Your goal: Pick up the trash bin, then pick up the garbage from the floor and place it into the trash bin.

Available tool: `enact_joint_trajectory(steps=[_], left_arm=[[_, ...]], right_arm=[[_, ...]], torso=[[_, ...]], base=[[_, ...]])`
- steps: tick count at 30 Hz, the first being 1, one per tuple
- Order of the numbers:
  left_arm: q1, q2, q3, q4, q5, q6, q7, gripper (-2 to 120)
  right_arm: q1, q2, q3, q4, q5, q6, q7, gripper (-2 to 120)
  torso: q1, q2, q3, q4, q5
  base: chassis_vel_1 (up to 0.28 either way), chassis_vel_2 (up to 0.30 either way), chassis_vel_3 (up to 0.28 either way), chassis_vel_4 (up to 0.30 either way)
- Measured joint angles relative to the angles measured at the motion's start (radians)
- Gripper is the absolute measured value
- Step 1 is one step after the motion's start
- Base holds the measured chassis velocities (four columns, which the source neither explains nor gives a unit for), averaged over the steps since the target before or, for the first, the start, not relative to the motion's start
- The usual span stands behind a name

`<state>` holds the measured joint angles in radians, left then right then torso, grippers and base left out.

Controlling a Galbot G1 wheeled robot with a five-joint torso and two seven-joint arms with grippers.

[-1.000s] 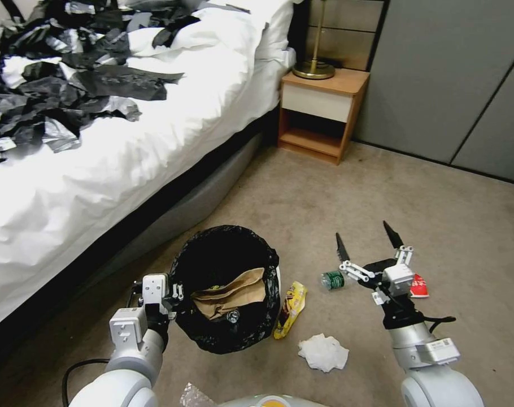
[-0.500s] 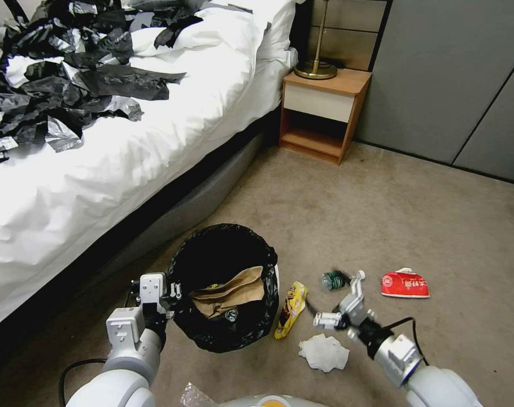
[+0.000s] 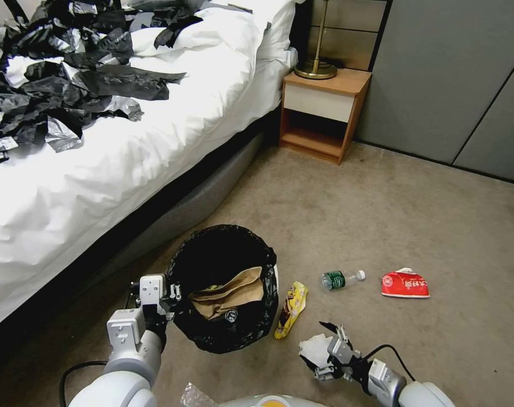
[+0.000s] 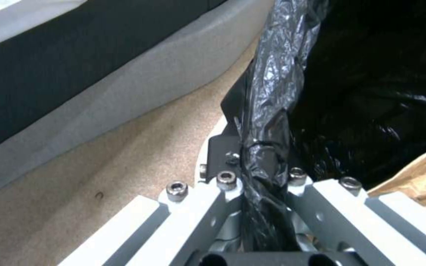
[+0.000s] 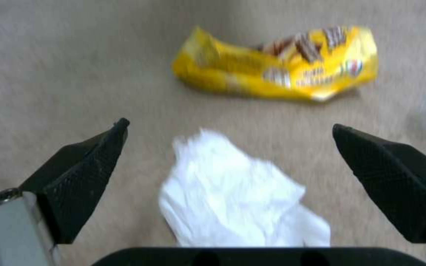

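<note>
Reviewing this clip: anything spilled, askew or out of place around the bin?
Litter lies loose on the carpet beside the trash bin: yellow wrapper, bottle on its side, red packet, crumpled tissue under the open right tool. Left tool clamps the rim.

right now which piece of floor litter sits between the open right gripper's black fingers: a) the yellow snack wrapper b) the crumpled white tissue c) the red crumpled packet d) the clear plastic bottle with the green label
b: in the right wrist view the crumpled white tissue lies between the spread fingers of the right gripper, with the yellow snack wrapper farther off on the carpet.
</note>
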<state>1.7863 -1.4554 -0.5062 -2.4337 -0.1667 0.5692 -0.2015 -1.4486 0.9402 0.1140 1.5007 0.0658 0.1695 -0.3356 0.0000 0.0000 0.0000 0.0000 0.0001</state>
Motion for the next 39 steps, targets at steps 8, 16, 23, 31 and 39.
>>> enact_joint_trajectory(steps=[8, 16, 23, 31, 39], left_arm=[[0.0, -0.001, 0.002, 0.005, 0.004, 0.0, 0.0, 0], [0.005, -0.002, 0.004, 0.007, 0.008, -0.002, 0.0, 0], [0.011, -0.001, 0.004, 0.006, 0.011, -0.006, 0.0, 0], [0.009, -0.003, 0.007, 0.002, 0.013, -0.008, 0.0, 0], [0.006, -0.004, 0.012, 0.001, 0.016, -0.008, 0.0, 0]], right_arm=[[0.043, 0.019, -0.003, -0.085, 0.001, 0.023, -0.003, 100], [0.078, 0.043, -0.006, -0.145, 0.004, 0.03, -0.004, 100], [0.105, 0.074, -0.011, -0.221, 0.001, 0.049, -0.011, 91], [0.088, 0.097, -0.026, -0.261, -0.014, 0.065, -0.012, 63], [0.076, 0.099, -0.025, -0.262, -0.021, 0.072, -0.012, 36]], torso=[[0.0, 0.0, 0.0, 0.0, -0.0001], [0.0, 0.0, 0.0, 0.0, -0.0002], [0.0, 0.0, 0.0, 0.0, -0.0001], [0.0, 0.0, 0.0, -0.0002, -0.0006], [0.0, 0.0, 0.0, 0.0001, 0.0004]], base=[[0.0, 0.0, 0.0, 0.0], [0.0, 0.0, 0.0, 0.0], [0.0, 0.0, 0.0, 0.0], [0.0, 0.0, 0.0, 0.0], [0.0, 0.0, 0.0, 0.0]])
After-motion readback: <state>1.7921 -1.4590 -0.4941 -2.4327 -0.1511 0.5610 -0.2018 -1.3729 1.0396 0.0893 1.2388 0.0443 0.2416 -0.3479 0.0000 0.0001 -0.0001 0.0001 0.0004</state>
